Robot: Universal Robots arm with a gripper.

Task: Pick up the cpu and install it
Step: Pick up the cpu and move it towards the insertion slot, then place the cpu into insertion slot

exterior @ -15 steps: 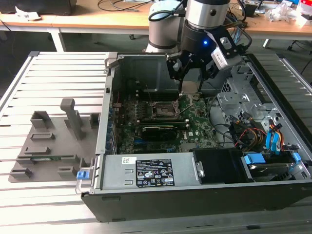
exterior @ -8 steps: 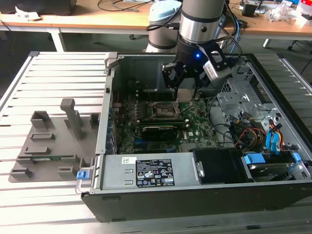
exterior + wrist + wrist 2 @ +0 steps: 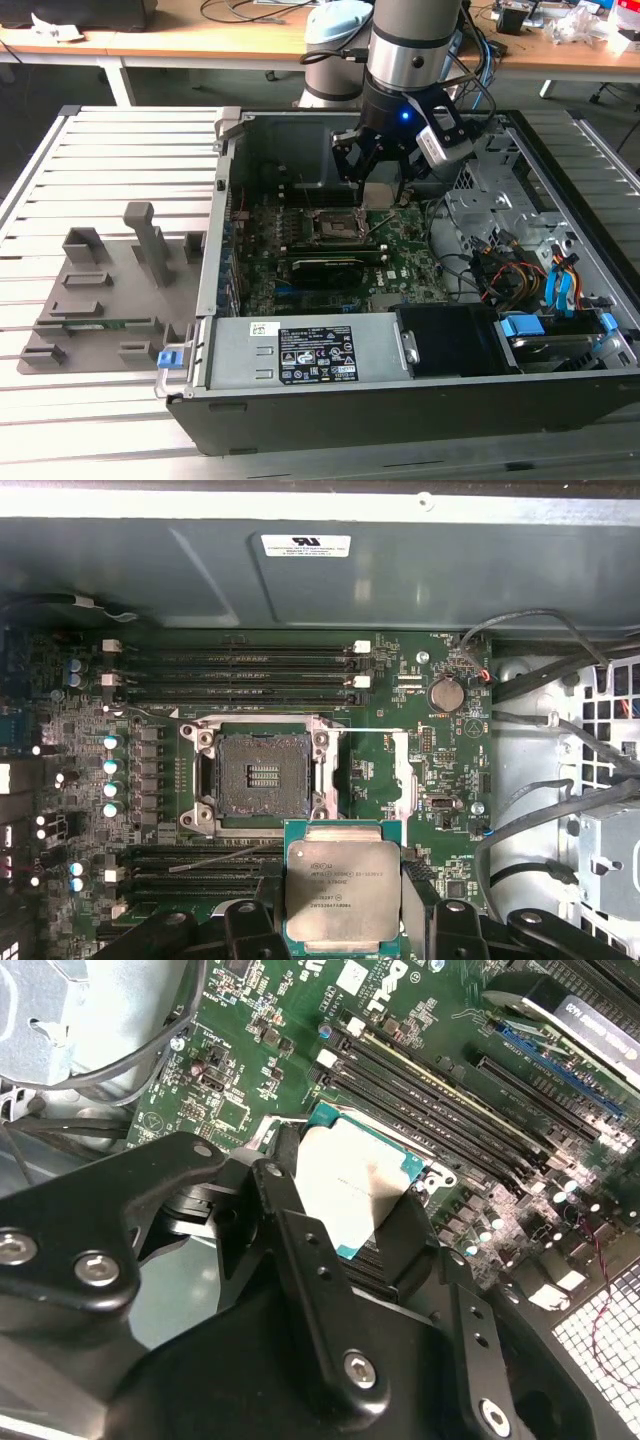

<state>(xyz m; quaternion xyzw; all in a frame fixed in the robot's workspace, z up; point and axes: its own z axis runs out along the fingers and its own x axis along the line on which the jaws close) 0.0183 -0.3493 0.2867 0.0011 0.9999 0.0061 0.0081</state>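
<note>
The cpu (image 3: 343, 885) is a small square chip with a pale silvery top and a green edge. My gripper (image 3: 345, 915) is shut on it, with a black finger on each of two opposite sides, as both wrist views show (image 3: 350, 1185). In the exterior view my gripper (image 3: 378, 168) hangs inside the open computer case (image 3: 300, 345), above the green motherboard (image 3: 400, 255). The black socket (image 3: 263, 775) lies open and empty in its metal frame. The chip is held above the board, a little off to one side of the socket (image 3: 335, 228).
Memory slots (image 3: 235, 670) run along both sides of the socket. A black expansion card (image 3: 330, 268) lies across the board. Loose cables (image 3: 500, 275) and a metal drive cage (image 3: 490, 195) fill the case's side at the exterior view's right. A grey fixture tray (image 3: 110, 290) sits outside at its left.
</note>
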